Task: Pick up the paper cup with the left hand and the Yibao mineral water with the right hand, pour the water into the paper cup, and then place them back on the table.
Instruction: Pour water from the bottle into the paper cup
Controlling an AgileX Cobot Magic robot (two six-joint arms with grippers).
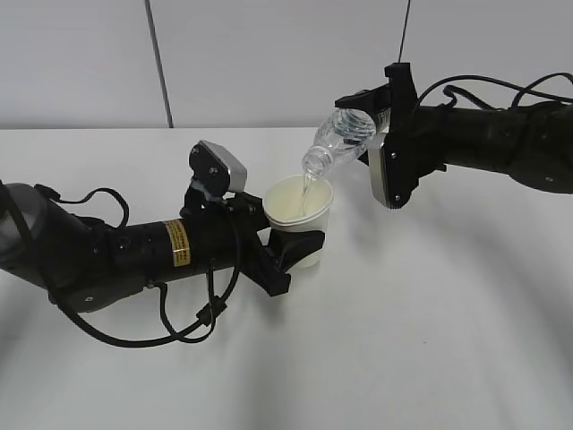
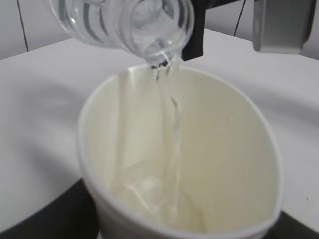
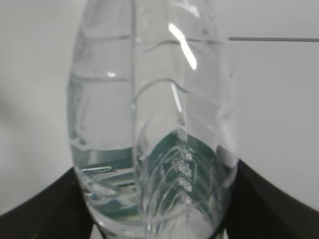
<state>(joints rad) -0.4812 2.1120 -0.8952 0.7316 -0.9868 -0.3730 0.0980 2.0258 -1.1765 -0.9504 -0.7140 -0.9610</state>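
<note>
**A:** While the surface is being logged, what goes down for it?

**B:** Item one: the table (image 1: 430, 340), white, flat, matte. Pale wall behind it, with a dark vertical seam at upper left. A thin dark line also runs down the wall at upper right.

**A:** Edges and free space?

**B:** Far edge of the table meets the wall. The near right part lies bare. The left hand (image 1: 291, 253) lies low across the left side with looped black cables beside it. The right hand (image 1: 380, 134) reaches in from the right, raised above the surface.

**A:** Item two, the paper cup?

**B:** The paper cup (image 1: 301, 218), white outside, cream inside, rolled rim, upright near the table's middle. Black fingers (image 1: 300, 246) of the left hand are clenched round its lower wall. Whether its base touches the table cannot be told. In the left wrist view its rim (image 2: 84, 117) looks pressed slightly oval.

**A:** Item three?

**B:** The Yibao mineral water (image 1: 340, 139), clear, ribbed, uncapped, tilted with its mouth down and to the left, just above the cup's rim. The right hand grasps its rear part. The right wrist view shows the green label (image 3: 174, 154) through the plastic, black jaws at both lower sides.

**A:** Contents?

**B:** The water (image 2: 173, 144) falls in a thin stream from the mouth into the cup; a shallow pool lies at the bottom.
</note>
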